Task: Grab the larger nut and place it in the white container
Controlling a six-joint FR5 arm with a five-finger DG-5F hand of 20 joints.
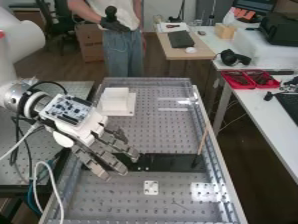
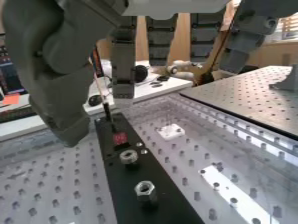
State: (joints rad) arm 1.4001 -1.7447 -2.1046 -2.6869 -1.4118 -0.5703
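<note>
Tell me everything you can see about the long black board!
The long black board is flat and narrow, with straight edges and a smooth-looking top. It lies flat across a grey surface full of small holes. On it sit two silvery nuts. A small red piece is nearer one end, and a thin stick leans a little at that end. The hand hangs near the other end in the high view.

Glare patches on perforated bench point(image 2: 228, 191); bright slatted window point(image 2: 287, 28) beyond

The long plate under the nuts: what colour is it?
The plate is black, clearest in the wrist view.
</note>
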